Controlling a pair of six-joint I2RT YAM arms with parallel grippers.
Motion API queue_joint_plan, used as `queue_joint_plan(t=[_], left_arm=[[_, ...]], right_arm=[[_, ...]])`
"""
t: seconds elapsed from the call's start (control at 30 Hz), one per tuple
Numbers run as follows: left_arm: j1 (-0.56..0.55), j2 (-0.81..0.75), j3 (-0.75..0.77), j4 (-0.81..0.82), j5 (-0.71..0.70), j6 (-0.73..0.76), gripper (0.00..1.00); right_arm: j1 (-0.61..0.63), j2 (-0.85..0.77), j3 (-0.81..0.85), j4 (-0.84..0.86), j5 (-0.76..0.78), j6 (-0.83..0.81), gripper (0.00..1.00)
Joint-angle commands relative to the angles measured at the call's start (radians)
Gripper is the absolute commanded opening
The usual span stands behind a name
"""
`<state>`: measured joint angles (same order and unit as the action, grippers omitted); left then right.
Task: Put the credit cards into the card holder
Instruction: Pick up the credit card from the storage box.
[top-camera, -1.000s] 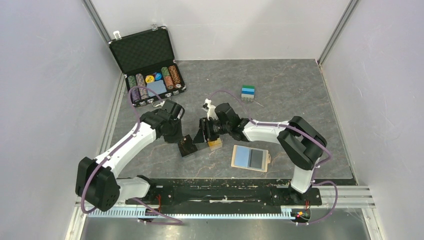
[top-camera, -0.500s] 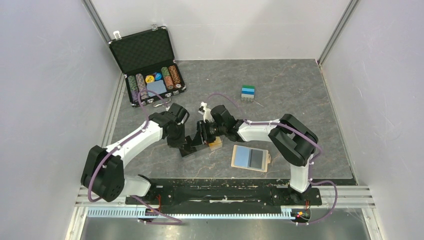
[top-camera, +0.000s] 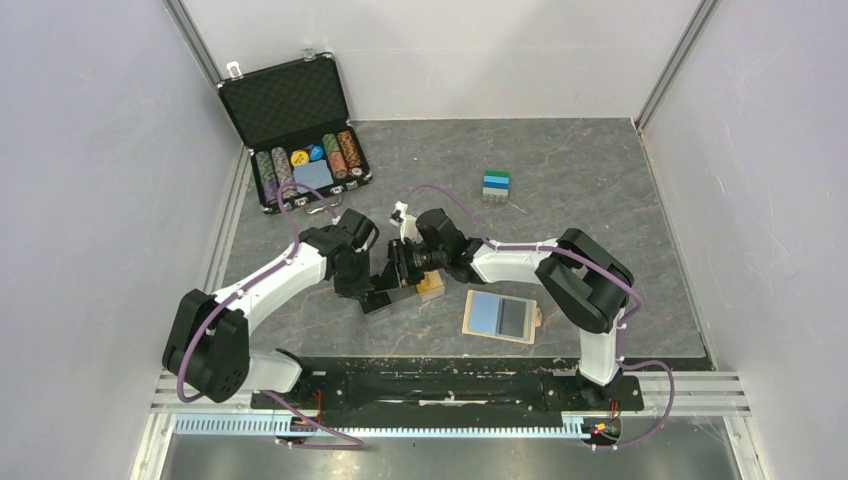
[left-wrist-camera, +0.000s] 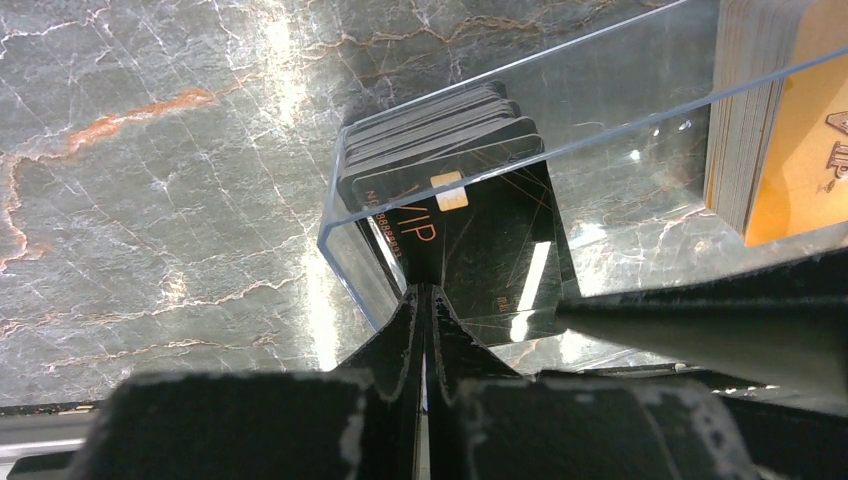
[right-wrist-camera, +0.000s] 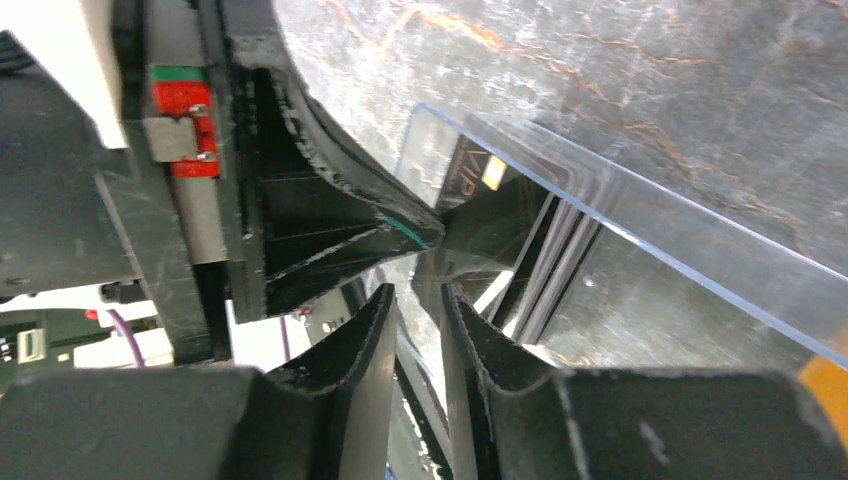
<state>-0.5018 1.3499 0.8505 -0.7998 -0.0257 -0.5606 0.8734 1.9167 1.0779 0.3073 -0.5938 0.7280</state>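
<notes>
My left gripper (left-wrist-camera: 425, 292) is shut on the near edge of a black credit card (left-wrist-camera: 480, 235) marked VIP. That card stands at the front of several black cards in a clear-walled box (left-wrist-camera: 352, 262). My right gripper (right-wrist-camera: 416, 292) comes in from the right, its jaws a narrow gap apart just short of the same card (right-wrist-camera: 490, 215), with the left gripper's fingers (right-wrist-camera: 330, 225) close on its left. In the top view both grippers (top-camera: 372, 283) (top-camera: 396, 272) meet over the box (top-camera: 378, 298). A tan tray lies open to the right, a blue card (top-camera: 485, 313) and a dark grey card (top-camera: 513, 317) in it.
A stack of orange cards stands in the right end of the clear box, under the right wrist. An open black chip case (top-camera: 295, 130) stands at the back left. A small blue, green and white block (top-camera: 496, 184) lies at the back centre.
Both arms have drawn together over the clear box. The left jaws have finished shutting on the black card. The right jaws have narrowed steadily.
</notes>
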Motion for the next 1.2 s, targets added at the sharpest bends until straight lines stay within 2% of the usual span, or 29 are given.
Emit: queue_joint_plan(t=[0.0, 0.1, 0.23, 0.53, 0.83, 0.93, 1.03, 1.17], left_arm=[[-0.005, -0.013, 0.002, 0.014, -0.026, 0.044, 0.02], [-0.007, -0.018, 0.014, 0.002, -0.034, 0.047, 0.03], [-0.009, -0.033, 0.031, -0.006, -0.029, 0.046, 0.05], [-0.011, -0.074, 0.098, -0.058, -0.03, 0.061, 0.06], [-0.011, -0.117, 0.134, -0.121, -0.089, 0.074, 0.09], [-0.011, -0.124, 0.127, -0.135, -0.116, 0.075, 0.1], [-0.011, -0.121, 0.112, -0.143, -0.144, 0.068, 0.11], [-0.011, -0.098, 0.105, -0.143, -0.139, 0.061, 0.13]], right_arm=[[0.007, -0.012, 0.068, -0.161, 0.123, -0.098, 0.28], [0.01, -0.023, 0.093, -0.284, 0.218, -0.152, 0.35], [0.02, -0.018, 0.127, -0.365, 0.27, -0.186, 0.42], [0.054, 0.037, 0.184, -0.345, 0.22, -0.178, 0.36], [0.077, 0.09, 0.23, -0.36, 0.19, -0.17, 0.33], [0.083, 0.094, 0.24, -0.356, 0.176, -0.163, 0.24], [0.088, 0.091, 0.25, -0.35, 0.164, -0.154, 0.02], [0.09, 0.071, 0.251, -0.372, 0.179, -0.154, 0.0]])
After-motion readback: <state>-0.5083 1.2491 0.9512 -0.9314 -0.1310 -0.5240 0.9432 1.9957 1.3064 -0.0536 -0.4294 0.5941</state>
